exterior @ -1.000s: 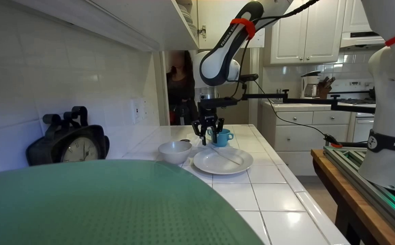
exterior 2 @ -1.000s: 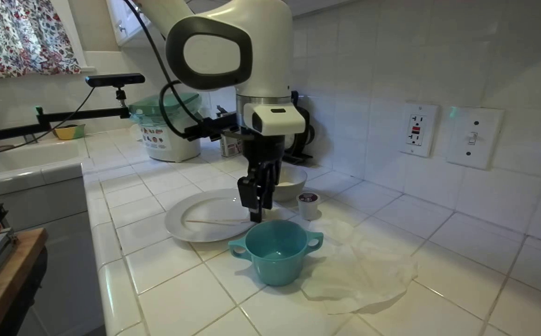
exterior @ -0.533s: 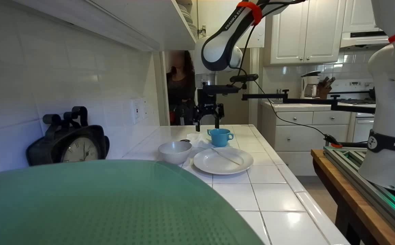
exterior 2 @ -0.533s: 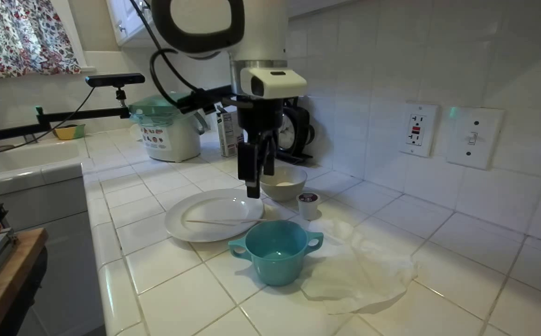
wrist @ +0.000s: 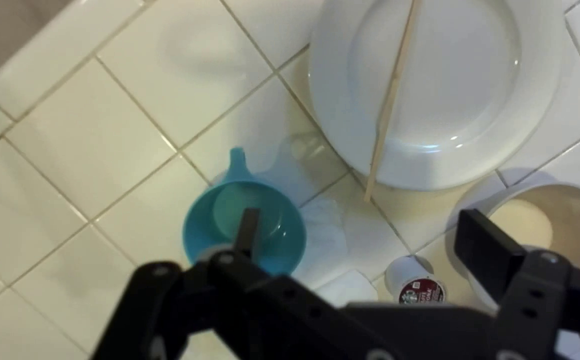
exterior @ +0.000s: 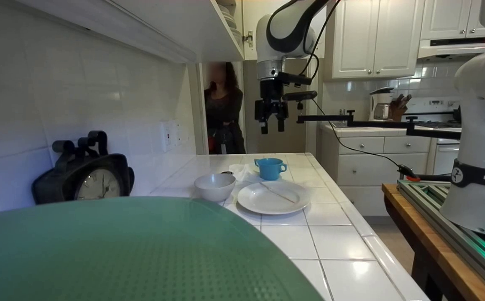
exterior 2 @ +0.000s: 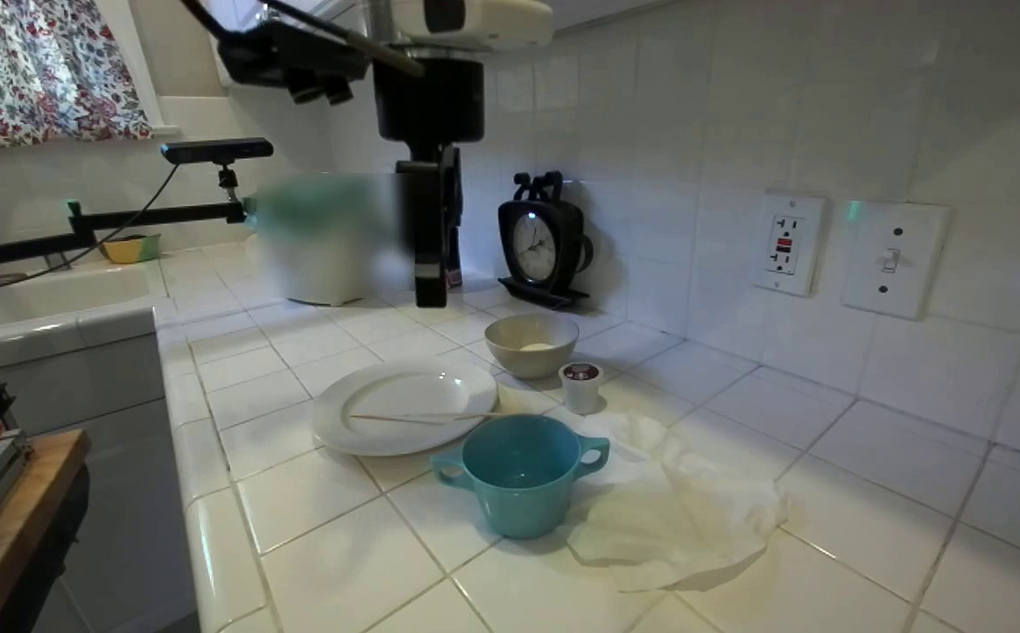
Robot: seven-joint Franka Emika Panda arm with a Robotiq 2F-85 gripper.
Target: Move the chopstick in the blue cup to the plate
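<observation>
Chopstick (wrist: 391, 95) lying on the plate (wrist: 470, 75); the claw (exterior: 272, 126) high over the tiled counter (exterior: 292, 238), its fingers (exterior: 281, 125) wide apart, gripping nothing.
In the wrist view the chopstick's end on the cup's side juts past the plate's rim, over tile. In an exterior view the blue cup (exterior: 271, 170) stands upright near the plate's far side, well below the fingertips; a pale bowl (exterior: 214, 191) is near the plate's left, and a strip of tile runs between plate and the counter's rounded edge (exterior: 358, 223) on the right. More tile stretches nearer; a dimpled green surface (exterior: 142, 251) hides the near left. In an exterior view a coffee pod (exterior 2: 580, 393) and, nearer, crumpled paper (exterior 2: 686, 527) are to the cup's right.
</observation>
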